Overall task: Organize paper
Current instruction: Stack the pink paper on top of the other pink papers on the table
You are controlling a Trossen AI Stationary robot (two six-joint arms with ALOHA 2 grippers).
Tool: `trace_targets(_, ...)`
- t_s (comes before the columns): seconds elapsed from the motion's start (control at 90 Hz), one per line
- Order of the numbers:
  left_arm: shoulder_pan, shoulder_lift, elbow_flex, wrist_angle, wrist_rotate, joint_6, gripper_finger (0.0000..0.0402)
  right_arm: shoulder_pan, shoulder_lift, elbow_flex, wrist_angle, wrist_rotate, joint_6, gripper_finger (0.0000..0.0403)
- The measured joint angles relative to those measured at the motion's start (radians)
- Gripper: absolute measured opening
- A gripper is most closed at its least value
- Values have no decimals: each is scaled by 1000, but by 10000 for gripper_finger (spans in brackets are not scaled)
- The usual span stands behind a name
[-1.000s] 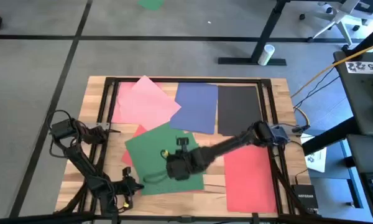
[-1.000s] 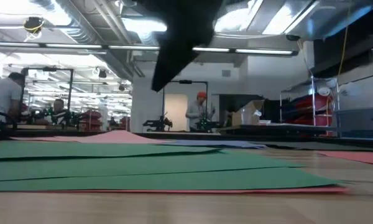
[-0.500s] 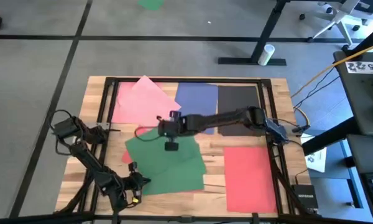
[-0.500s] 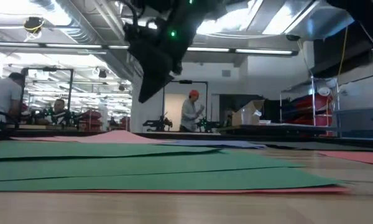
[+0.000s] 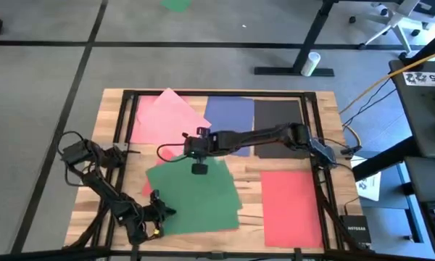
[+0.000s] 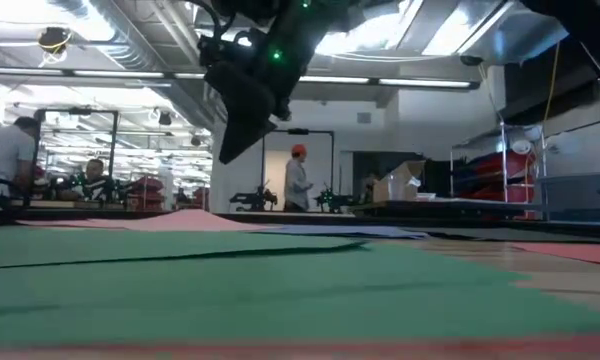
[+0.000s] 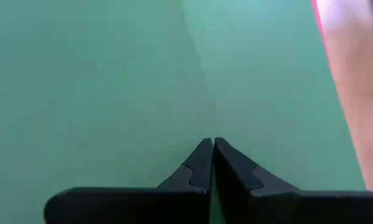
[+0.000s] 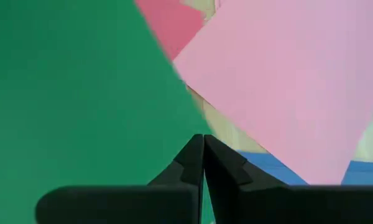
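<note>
The thin flat green construction-paper sheet [image 5: 193,197] is lying on the wooden table [image 5: 326,116]; being light and floppy, it probably wants pinching at an edge. The left gripper [image 7: 212,163] is hovering closed over it; the right gripper [image 8: 203,158] is closed, empty.

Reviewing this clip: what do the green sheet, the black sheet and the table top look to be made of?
Green sheet: looks like matte construction paper, thin, lying flat and glare-free, edges faintly lifted in the low view. Black sheet: likely the same paper, flat and dull. Table top: apparently pale wood, with visible plank seams and grain; the finish is hard to judge.
</note>
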Motion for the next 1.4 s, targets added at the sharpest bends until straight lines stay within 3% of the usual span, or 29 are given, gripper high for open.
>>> trace_targets(0.2, -44, 2, 53, -5, 83, 39, 0, 0, 0, 0, 33, -1, -1, 0)
trace_targets(0.311, -58, 3, 78, -9, 101, 69, 0, -8, 0, 0, 111, -53, -24, 0)
trace_targets(0.489, -62, 4, 84, -11, 101, 74, 0, -45, 34, 1, 230, -161, -69, 0)
trace_targets(0.867, -62, 4, 84, -22, 103, 80, 0, -82, 159, -1, 213, -250, -52, 0)
trace_targets(1.4, -61, 4, 85, -28, 101, 92, 0, -121, 254, 2, 433, -347, 6, 0)
